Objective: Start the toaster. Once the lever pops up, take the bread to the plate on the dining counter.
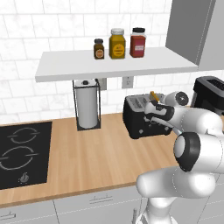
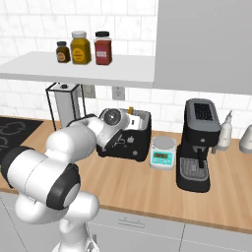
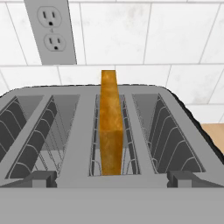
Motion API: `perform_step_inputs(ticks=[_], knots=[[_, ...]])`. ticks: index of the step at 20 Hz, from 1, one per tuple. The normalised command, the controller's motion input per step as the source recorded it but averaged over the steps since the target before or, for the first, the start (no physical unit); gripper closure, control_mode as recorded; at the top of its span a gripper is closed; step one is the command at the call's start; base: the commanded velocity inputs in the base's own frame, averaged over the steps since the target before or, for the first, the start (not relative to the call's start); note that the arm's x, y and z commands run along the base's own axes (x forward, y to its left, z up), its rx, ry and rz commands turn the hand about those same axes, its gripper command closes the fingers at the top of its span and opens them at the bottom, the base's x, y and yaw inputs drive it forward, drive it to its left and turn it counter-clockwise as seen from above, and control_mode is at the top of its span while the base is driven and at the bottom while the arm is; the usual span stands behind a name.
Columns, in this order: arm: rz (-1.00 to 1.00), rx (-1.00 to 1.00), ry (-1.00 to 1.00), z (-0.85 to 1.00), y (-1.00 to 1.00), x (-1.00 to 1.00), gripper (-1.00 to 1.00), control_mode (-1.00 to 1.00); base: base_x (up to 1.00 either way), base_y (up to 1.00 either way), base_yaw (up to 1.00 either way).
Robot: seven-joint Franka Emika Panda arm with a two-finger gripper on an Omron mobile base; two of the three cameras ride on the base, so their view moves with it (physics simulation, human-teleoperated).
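Now, toaster (image 3: 78, 144): black, on wooden bench (image 1: 100, 157), beside paper towel holder (image 1: 87, 105).
Bread (image 3: 111, 127): upright in a slot, top protruding.
Jaws: spread wide, empty, poised in front of bread.

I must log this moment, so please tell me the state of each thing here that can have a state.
Toaster: on the worktop, bread in one slot.
Bread: upright on edge, sticking up out of its slot.
Gripper: open, holding nothing, at the toaster.
Cooktop: no pan on it.
Three jars: lids on, upright on the shelf.
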Motion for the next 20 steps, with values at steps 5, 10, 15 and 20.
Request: perform_step_inputs(ticks=[5, 10, 15, 20], knots=[[0.0, 0.0, 0.0, 0.0, 0.0, 0.0, -1.0, -1.0, 0.0, 0.0, 0.0], [0.0, 0.0, 0.0, 0.0, 0.0, 0.0, -1.0, -1.0, 0.0, 0.0, 0.0], [0.0, 0.0, 0.0, 0.0, 0.0, 0.0, -1.0, -1.0, 0.0, 0.0, 0.0], [0.0, 0.0, 0.0, 0.0, 0.0, 0.0, -1.0, -1.0, 0.0, 0.0, 0.0]])
